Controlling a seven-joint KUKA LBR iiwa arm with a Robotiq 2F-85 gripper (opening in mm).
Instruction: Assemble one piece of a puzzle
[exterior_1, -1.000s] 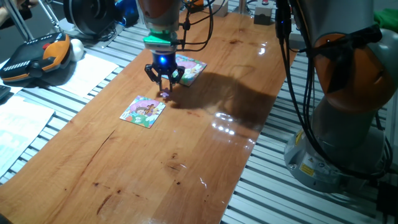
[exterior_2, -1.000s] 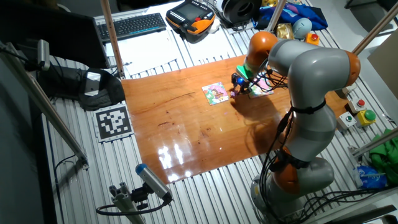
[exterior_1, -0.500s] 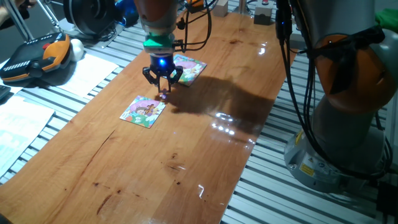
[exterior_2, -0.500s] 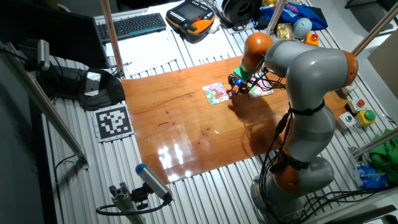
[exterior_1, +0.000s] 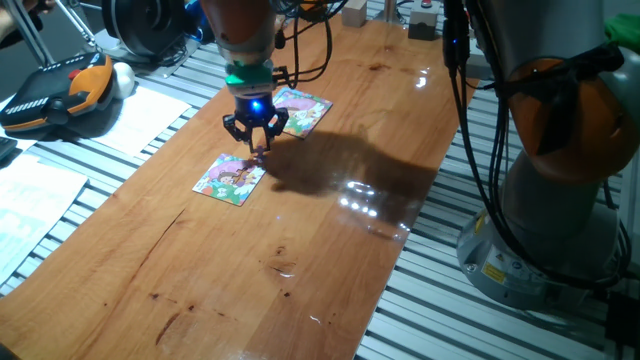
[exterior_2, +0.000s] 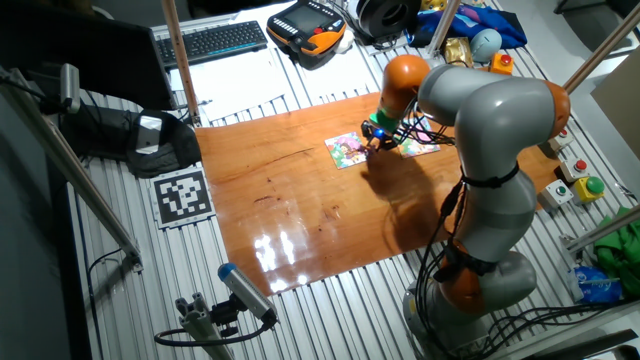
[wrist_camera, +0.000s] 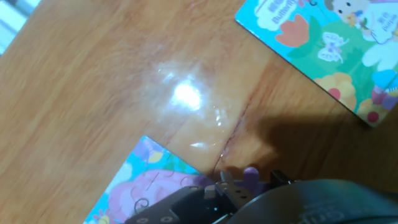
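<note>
The gripper (exterior_1: 257, 140) pinches the piece (wrist_camera: 250, 175) (thin, light, easily tilted) by its edges near the puzzle (exterior_1: 231, 179).

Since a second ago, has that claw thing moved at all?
Yes. The gripper has slid toward the puzzle, away from the other square puzzle, holding the piece.

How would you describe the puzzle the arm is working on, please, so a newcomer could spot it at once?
On the long wooden table, look under the arm's end effector with its blue light. The small flat square cartoon puzzle lies just beside it. Its green edges and pink-purple middle set it apart from the other square picture puzzle lying farther back.
</note>
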